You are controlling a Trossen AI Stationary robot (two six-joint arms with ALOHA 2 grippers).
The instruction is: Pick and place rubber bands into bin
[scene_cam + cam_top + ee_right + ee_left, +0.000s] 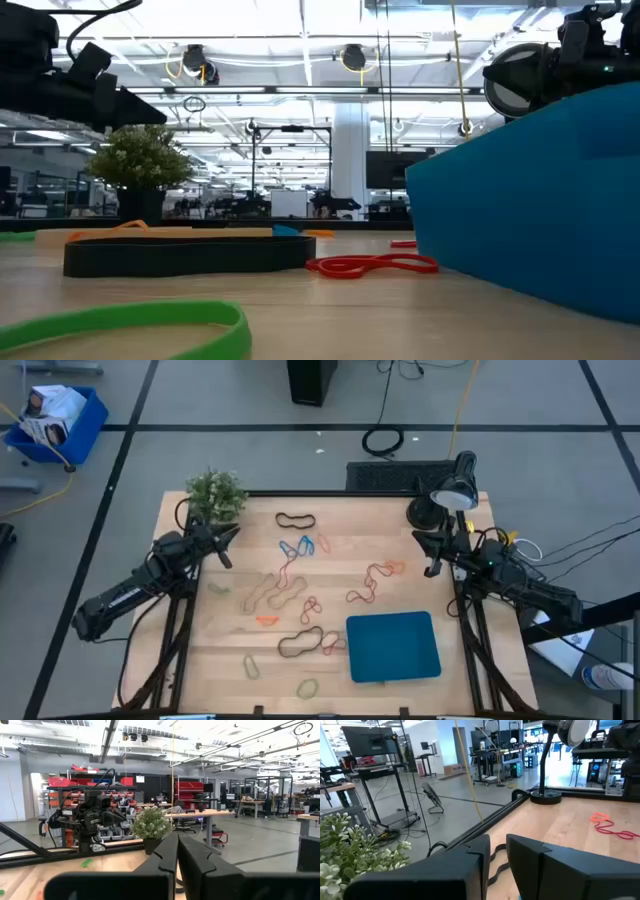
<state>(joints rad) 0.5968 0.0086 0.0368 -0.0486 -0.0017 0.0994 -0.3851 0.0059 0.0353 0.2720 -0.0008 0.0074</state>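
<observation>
1. High view: no band is in hand, so the pick is not yet begun. The left gripper [226,544] hovers at the table's far-left side beside the plant [214,494]; the right gripper [432,568] waits by the lamp [455,488]. The rubber bands [290,588] lie scattered ahead of the left fingers, and the bin [393,646] sits well apart from both grippers and looks empty.
2. Low view: a black band [185,255], a red band [372,265] and a green band [120,325] lie flat beside the bin's wall.
3. Left wrist view: the left fingers [555,867] stand narrowly apart, holding nothing. Next they likely must open and descend onto one band.
4. Right wrist view: the right fingers [197,857] are pressed together, empty. The plant could crowd the left arm.
</observation>
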